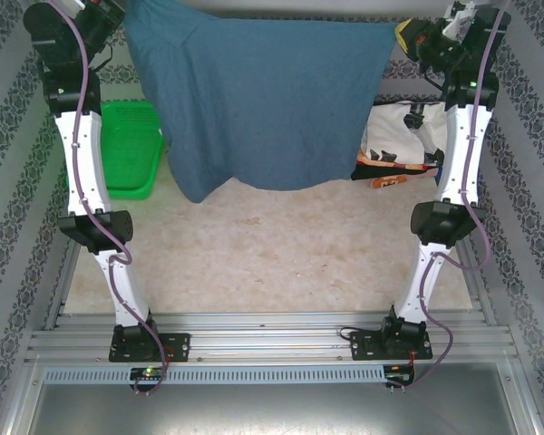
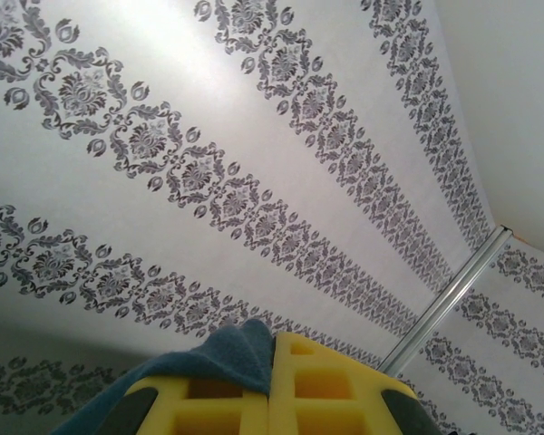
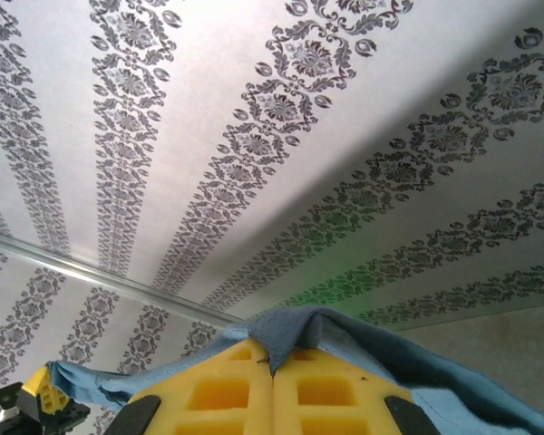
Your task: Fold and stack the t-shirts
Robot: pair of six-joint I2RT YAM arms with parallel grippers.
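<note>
Up it goes: the plain slate-blue cloth t-shirt [image 1: 263, 100] hangs spread above the beige table [image 1: 272, 263], left gripper [image 2: 272, 344] pinching one top corner, right gripper [image 3: 272, 362] clamped on the other. Far right lies a white cloth t-shirt with black-and-orange print [image 1: 394, 136], its lettering too small to read.

The top camera is looking down from behind the arm bases [image 1: 150, 344] onto the counter [image 1: 281, 263]; wrist cameras are peering up, close past the left hand [image 2: 272, 349] and right hand [image 3: 272, 362], at the patterned wall [image 2: 208, 136], all sharing the blue t-shirt [image 1: 254, 100].
</note>
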